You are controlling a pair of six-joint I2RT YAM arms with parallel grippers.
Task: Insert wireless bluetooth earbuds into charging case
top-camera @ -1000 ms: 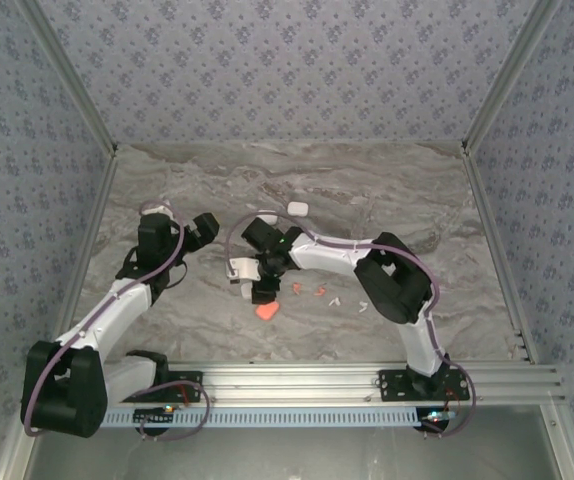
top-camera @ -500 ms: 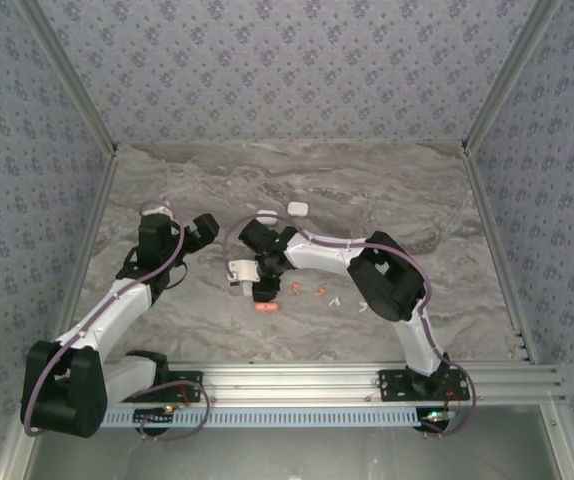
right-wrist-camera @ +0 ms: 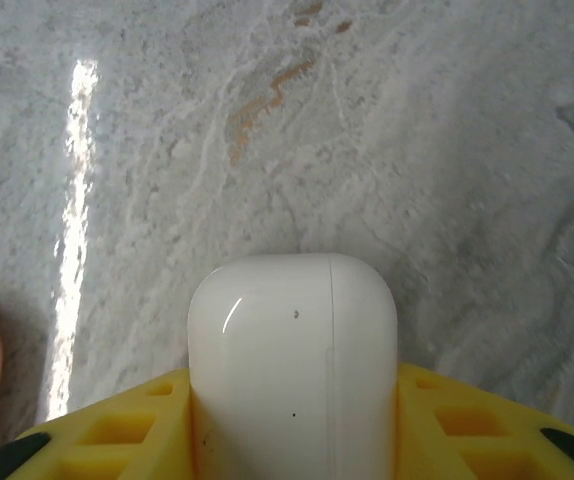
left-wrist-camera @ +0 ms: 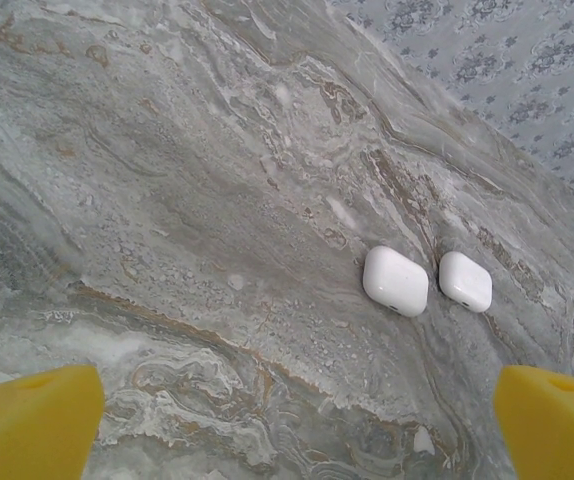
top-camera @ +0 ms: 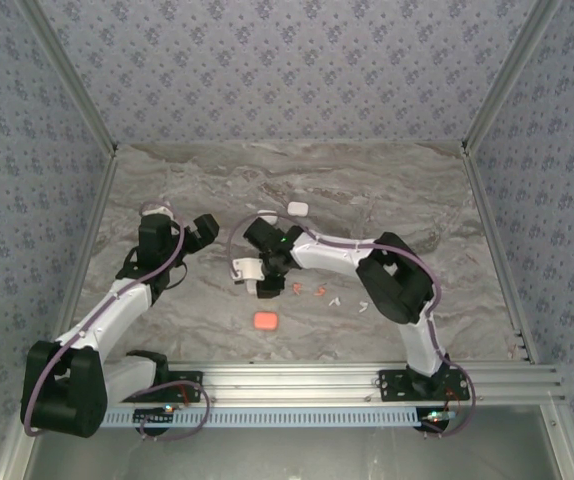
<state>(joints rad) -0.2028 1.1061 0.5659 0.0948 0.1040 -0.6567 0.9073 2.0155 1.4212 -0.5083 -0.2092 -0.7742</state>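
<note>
Lying side by side near the back of the marble table (top-camera: 397,190), two closed white cases (left-wrist-camera: 395,281) face the left gripper (left-wrist-camera: 295,425), whose yellow fingers (left-wrist-camera: 32,420) are spread wide with nothing between them. An orange-red case (top-camera: 265,321) lies alone on the near part of the table, with bare marble between it and the earbuds. That makes four cases: three white and one orange-red. The third white case (right-wrist-camera: 292,360), its lid shut, is pinched between the pads of the right gripper (top-camera: 267,283). Of the earbuds (top-camera: 317,292), the top view shows a small loose row just to the right of that gripper: two orange-red pieces and two white ones, too tiny to count with certainty. They lie on the bare marble, apart from every case and touched by neither gripper
</note>
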